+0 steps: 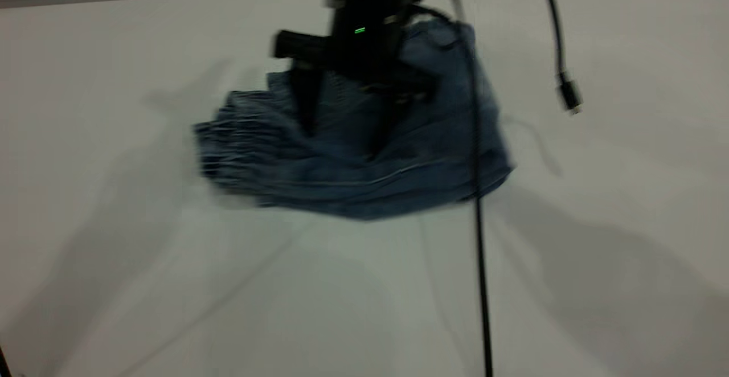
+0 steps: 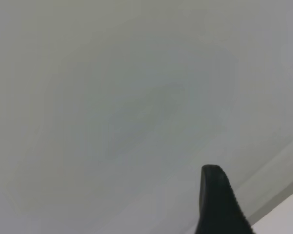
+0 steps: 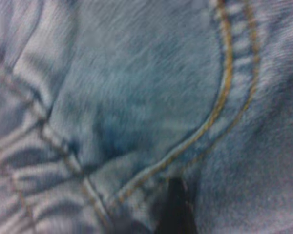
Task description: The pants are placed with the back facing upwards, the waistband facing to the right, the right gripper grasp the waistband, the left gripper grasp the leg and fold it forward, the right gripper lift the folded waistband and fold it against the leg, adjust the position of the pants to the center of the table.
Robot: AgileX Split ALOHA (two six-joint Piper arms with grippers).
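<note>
I see the folded pants [image 1: 364,160] bunched on the plain white bench [image 1: 171,286]; my right gripper [image 1: 339,138] presses into them, fingers spread apart. Left gripper: can't tell.

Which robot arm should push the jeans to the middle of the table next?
Probably the right: the right pincer has its spread fingers planted on the folded pants. The left pincer sees only bare table.

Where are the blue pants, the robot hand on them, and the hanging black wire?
pants [image 1: 421,155]: exterior view, on bare denim below the gripper.
right gripper [image 1: 342,132]: exterior view, between its two pointed fingertips.
cable [image 1: 481,263]: exterior view, on its lower straight stretch.
</note>
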